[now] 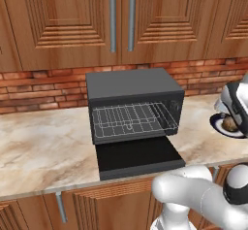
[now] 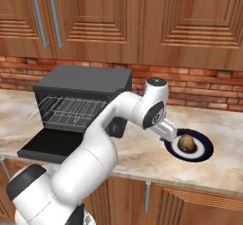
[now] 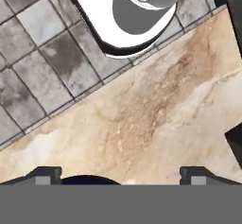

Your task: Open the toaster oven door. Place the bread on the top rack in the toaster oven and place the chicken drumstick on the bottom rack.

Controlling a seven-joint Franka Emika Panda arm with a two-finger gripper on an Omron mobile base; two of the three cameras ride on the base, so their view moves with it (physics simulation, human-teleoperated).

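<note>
The toaster oven door (image 1: 139, 157) lies folded down flat. The tool (image 3: 120, 173), fingers spread wide apart and empty, hovers above the surface (image 3: 156, 119) beside a dark-rimmed plate (image 2: 201, 150) carrying the bread (image 2: 186, 143).

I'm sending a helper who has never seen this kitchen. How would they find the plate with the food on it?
Start at the dark toaster oven on the marble counter, its door folded down flat in front. Look along the counter to the oven's knob side, about midway between the wall and the front edge. There lies a round plate, white with a dark blue rim, the counter's one dish, with a brown piece of food on it.
</note>
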